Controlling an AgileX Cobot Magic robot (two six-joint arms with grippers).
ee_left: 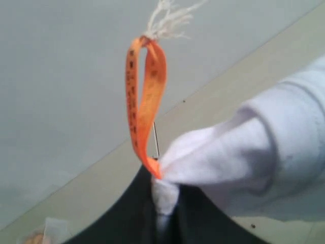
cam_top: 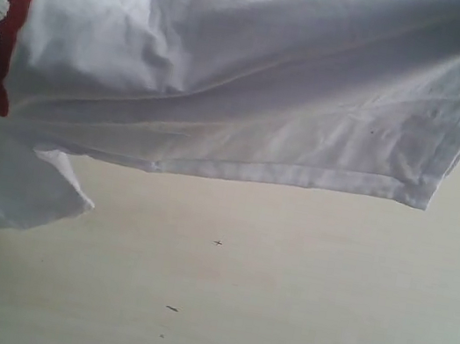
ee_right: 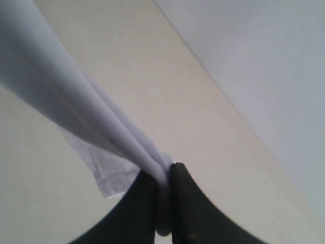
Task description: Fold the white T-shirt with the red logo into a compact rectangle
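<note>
The white T-shirt [cam_top: 270, 99] hangs stretched across the top of the exterior view, lifted off the table, its hem at the right and a sleeve [cam_top: 22, 189] drooping at lower left. Part of the red logo [cam_top: 8, 17] shows at the far left edge. Neither gripper shows in the exterior view. In the left wrist view my left gripper [ee_left: 163, 195] is shut on a bunch of the white T-shirt [ee_left: 244, 152] by the collar, with the orange neck tag [ee_left: 144, 96] sticking out. My right gripper [ee_right: 163, 203] is shut on a folded edge of the white T-shirt [ee_right: 76, 107].
The pale tabletop [cam_top: 278, 305] lies below the hanging cloth, with a few small dark specks [cam_top: 172, 308] on it. A grey wall [ee_right: 264, 66] runs behind the table's far edge. A small pale object [ee_left: 43, 234] sits at the corner of the left wrist view.
</note>
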